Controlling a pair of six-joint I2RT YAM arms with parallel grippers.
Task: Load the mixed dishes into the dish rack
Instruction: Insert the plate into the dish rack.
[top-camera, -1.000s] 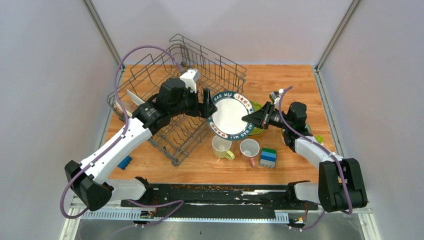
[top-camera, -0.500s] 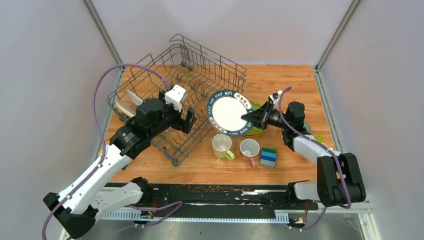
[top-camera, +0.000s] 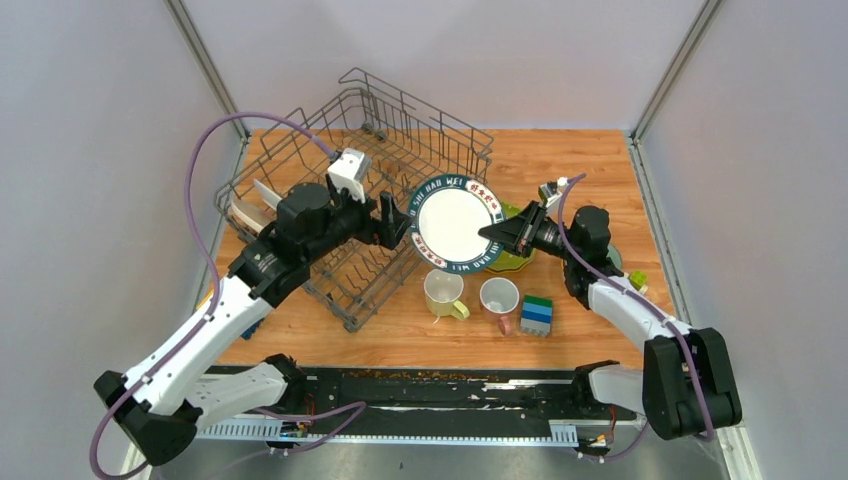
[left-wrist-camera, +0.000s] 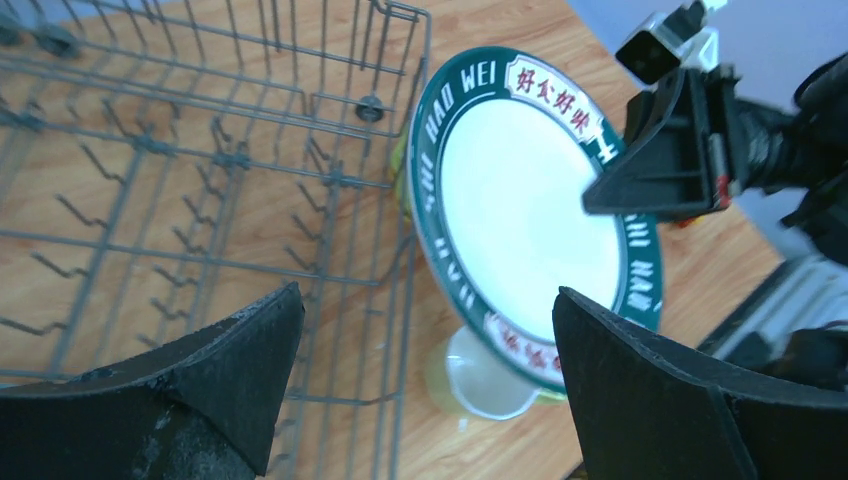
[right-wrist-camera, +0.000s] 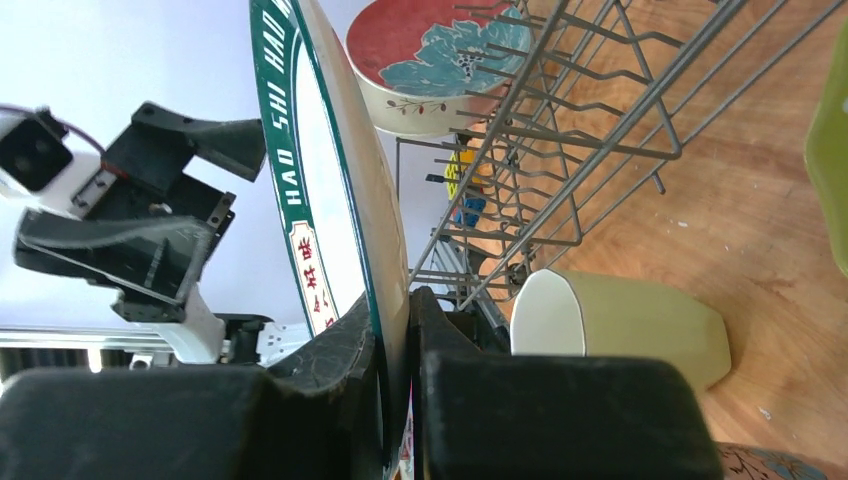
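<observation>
Nearest me, at 6 o'clock of the plate I'm carrying, the pale yellow mug (top-camera: 441, 294) and the white pink-handled mug (top-camera: 499, 297) stand mouth-up on the surface, with the toy blocks (top-camera: 537, 314) just beside them at 3 o'clock.

Above them the patterned-rim plate (top-camera: 452, 222) hangs on edge in the air, just off the dish rack's near-right corner. My right jaws are clenched on its rim at about 4 o'clock, one finger on the face and one on the back. It is a pinch that reaches past the rim band onto the white flat. I judge the plate stiff, fairly heavy for such a hold, glazed and therefore slick, and likely to chip if it knocks on wire. Hanging from one edge, it may want to swing or slide in the pinch.

My left jaws are released, spread wide, at the plate's 9 o'clock and apart from it. If I hand over, I would take the opposite rim across the green band, deep enough that the pads sit on the flat and not just the lip.

Beyond, at 10 to 12 o'clock on the surface, the dish rack (top-camera: 400, 120) stands with bare upright tines. A dish (top-camera: 262, 195) stands on edge at its 9 o'clock wall.
</observation>
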